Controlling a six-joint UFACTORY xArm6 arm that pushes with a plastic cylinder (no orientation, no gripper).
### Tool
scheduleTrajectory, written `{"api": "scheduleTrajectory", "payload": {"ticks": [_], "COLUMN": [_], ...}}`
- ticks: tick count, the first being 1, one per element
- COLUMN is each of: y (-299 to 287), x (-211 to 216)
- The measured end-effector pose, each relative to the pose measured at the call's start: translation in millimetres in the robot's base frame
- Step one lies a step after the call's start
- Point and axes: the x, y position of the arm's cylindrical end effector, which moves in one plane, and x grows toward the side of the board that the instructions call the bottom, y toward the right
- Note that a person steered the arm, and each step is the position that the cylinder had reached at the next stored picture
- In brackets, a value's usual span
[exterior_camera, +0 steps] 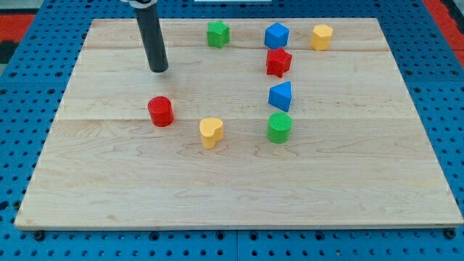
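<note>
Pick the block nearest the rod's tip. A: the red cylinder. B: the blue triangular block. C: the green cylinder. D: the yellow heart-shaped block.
A: my tip stands apart from every block, and the red cylinder just below it in the view is closest; the yellow heart-shaped block, the green cylinder and the blue triangular block all lie farther toward the view's right.

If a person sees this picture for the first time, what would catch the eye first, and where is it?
Most striking is the dark rod coming down from the view's top left, my tip resting on the wooden board, touching no block. Nearest to it, just below, stands the red cylinder, with the yellow heart to its right. Right of centre, the red star, blue block and green cylinder form a column.
</note>
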Motion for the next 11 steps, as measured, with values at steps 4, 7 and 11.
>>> {"api": "scheduleTrajectory", "payload": {"ticks": [4,7,11], "y": [-14,-14,14], "x": [-9,-20,-24]}}
